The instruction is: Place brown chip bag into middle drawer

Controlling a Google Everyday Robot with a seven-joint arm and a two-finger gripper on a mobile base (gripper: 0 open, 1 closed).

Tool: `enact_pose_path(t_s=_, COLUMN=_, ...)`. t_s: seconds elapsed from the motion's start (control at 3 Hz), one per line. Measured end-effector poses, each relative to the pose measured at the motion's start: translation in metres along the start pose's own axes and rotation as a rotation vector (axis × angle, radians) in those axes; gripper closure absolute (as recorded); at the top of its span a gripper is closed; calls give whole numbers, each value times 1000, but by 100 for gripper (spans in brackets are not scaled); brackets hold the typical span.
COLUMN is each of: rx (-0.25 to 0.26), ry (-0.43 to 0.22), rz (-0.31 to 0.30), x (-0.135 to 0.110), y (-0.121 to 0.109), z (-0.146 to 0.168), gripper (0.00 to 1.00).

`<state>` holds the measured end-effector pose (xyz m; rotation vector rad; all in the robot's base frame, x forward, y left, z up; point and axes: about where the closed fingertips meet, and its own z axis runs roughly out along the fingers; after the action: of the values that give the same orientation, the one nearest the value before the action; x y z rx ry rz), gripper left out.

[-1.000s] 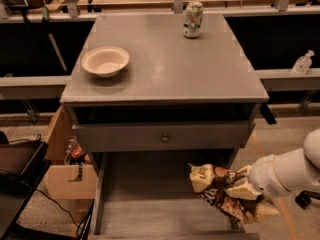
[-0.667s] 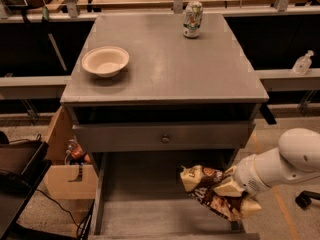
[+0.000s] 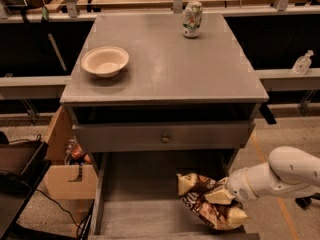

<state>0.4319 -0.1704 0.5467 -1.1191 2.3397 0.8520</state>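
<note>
Observation: the gripper [image 3: 223, 196] sits low, below the front right corner of the worktop [image 3: 170, 69], at the end of the white arm that reaches in from the right. It is pinching the brown chip bag [image 3: 204, 203] by its crumpled right side.

Change noted: over the last second the arm has carried the bag leftwards. A second ago the bag hung at the drawer's right wall. It is now mostly inside the middle drawer [image 3: 135, 209], over the right part of the plank floor, with its left end pointing towards the centre. The bag is tilted, with its lower tan end near the drawer's front right corner. Whether that end already touches the floor cannot be told.

Unchanged: the white bowl [image 3: 105, 61] near the left edge of the worktop, the drink can [image 3: 192, 19] at the back edge, and the closed drawer front with its knob [image 3: 165, 138] under the front edge.

Assessment: the transfer is nearly complete. The bag is mostly within the drawer's walls, but its right end still overlaps the right wall. What remains, in my judgement, is a short lowering and a release. The bag is light and crinkled and may spring or slide on release.
</note>
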Motion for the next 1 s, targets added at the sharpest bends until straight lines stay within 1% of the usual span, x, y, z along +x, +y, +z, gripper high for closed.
enact_pose_path(t_s=0.33, rx=0, ry=0, rz=0, x=0, y=0, z=0, gripper=100)
enact_pose_path(t_s=0.67, rx=-47, ry=9, rz=-11, x=-7, y=-12, z=29, gripper=100)
enact_pose_path(t_s=1.0, rx=-111, ry=15, rz=-24, x=-20, y=-38, z=75, gripper=100)
